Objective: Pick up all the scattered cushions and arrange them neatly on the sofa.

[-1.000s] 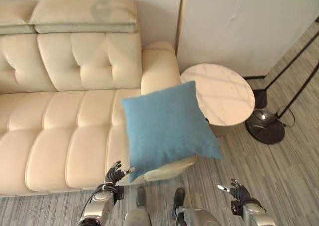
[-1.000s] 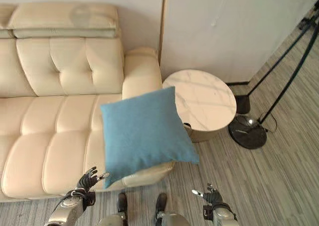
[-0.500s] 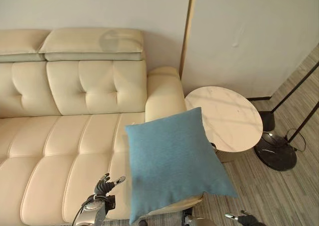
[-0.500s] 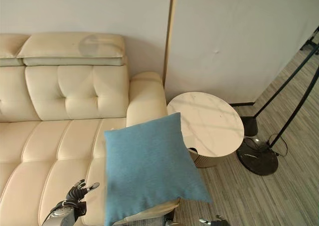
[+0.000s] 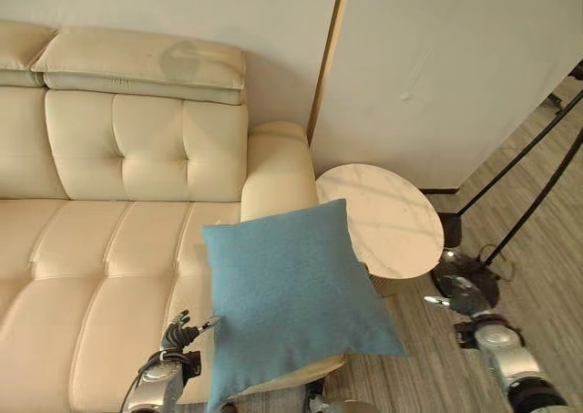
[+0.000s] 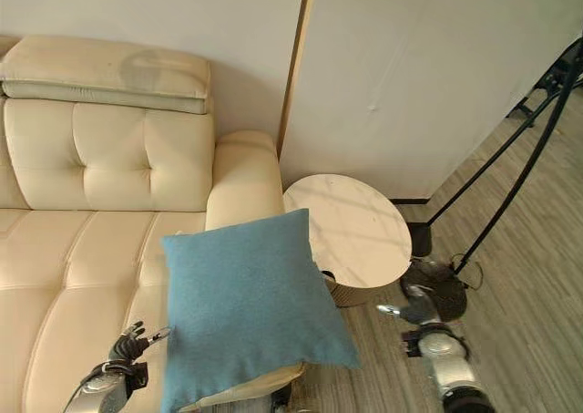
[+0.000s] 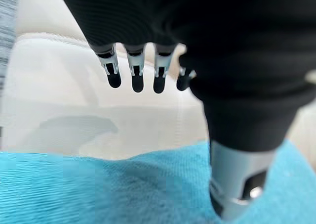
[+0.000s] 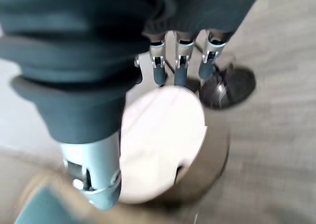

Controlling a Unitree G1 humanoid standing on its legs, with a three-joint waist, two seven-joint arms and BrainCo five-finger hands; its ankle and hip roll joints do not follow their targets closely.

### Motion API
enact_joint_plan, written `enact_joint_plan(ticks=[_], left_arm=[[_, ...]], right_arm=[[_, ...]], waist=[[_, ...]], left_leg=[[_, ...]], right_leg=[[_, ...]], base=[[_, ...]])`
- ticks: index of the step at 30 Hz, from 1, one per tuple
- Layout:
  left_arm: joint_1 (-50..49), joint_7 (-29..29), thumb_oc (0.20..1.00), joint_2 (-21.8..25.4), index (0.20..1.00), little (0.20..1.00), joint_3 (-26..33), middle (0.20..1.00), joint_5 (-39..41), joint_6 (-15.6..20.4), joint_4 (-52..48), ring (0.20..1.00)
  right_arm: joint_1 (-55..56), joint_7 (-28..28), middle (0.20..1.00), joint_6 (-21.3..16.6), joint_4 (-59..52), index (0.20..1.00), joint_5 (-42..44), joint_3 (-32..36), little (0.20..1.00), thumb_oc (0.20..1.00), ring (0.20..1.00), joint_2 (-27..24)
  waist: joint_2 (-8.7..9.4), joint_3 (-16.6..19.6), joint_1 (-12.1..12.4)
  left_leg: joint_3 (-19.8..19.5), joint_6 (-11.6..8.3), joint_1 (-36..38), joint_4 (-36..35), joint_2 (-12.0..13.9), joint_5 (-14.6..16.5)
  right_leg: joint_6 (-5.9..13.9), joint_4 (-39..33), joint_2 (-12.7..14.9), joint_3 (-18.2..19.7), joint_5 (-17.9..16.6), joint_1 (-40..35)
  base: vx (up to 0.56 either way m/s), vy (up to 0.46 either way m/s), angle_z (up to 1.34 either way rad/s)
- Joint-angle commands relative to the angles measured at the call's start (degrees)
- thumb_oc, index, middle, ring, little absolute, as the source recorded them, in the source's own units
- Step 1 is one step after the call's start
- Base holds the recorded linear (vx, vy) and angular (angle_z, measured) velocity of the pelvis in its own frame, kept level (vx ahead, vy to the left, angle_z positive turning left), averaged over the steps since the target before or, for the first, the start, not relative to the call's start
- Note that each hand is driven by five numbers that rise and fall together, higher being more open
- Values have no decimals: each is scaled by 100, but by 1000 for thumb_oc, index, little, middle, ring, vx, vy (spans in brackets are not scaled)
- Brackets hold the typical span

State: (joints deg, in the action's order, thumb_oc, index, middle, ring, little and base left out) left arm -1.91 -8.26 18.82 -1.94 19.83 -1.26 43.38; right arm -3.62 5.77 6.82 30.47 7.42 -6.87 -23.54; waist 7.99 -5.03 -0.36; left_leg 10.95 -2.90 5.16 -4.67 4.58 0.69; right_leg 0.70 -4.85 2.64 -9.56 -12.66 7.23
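Cushion (image 5: 291, 299): blue, square, woven cloth, lying on the sofa's (image 5: 82, 240) seat at the end by the armrest (image 5: 276, 171), one corner overhanging the front edge toward the floor, another reaching toward the round marble-topped side table (image 5: 383, 217).

From left to right:

Left hand (image 5: 179, 331), low at the seat front, just beside the cushion's lower left edge; fingers (image 7: 136, 73) straight and slightly spread, holding nothing, hovering over cream leather with blue cloth right under the thumb.

Cushion itself: probably light, soft, easily squashed; cloth rough enough not to slip. Nothing fragile. Likely to sag and fold if pinched by one corner, so best taken at two opposite edges, or scooped with one hand flat beneath and the other on top. Nearest hold: left edge by the left hand. Overhanging corner apt to slide off if nudged outward.

Right hand (image 5: 458, 299), well apart from the cushion, over the wood floor near the side table and the dark round base of a stand (image 5: 469, 276); fingers (image 8: 178, 61) straight, relaxed, empty.
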Motion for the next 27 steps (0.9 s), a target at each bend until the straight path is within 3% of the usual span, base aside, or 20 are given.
enact_joint_plan(ticks=[1, 11, 27], left_arm=[[387, -43, 1000, 104, 1000, 1000, 55, 1000, 51, 124, -92, 1000], [413, -63, 1000, -92, 1000, 1000, -85, 1000, -81, 57, -131, 1000], [715, -205, 1000, -436, 1000, 1000, -708, 1000, 321, 143, -36, 1000]], right_arm=[[-145, 92, 1000, -177, -372, 1000, 37, -83, 1000, 1000, 1000, -27], [280, -76, 1000, -153, -1343, 1000, -115, -526, 1000, 1000, 1000, 497], [74, 16, 1000, -236, -255, 1000, 265, -1251, 1000, 1000, 1000, 1054]], waist=[[20, -78, -16], [22, -137, -46], [65, -270, 6]], left_leg=[[-208, 110, -462, -33, -114, 40], [-161, 121, -490, -33, -141, 56], [-233, 108, -573, -33, -143, 29]], right_leg=[[708, -15, 379, 81, 1253, -775], [725, -14, 425, 40, 1207, -726], [710, -4, 429, -9, 1241, -647]], base=[[-2, 21, -5], [-3, 5, -1], [4, 0, 0]])
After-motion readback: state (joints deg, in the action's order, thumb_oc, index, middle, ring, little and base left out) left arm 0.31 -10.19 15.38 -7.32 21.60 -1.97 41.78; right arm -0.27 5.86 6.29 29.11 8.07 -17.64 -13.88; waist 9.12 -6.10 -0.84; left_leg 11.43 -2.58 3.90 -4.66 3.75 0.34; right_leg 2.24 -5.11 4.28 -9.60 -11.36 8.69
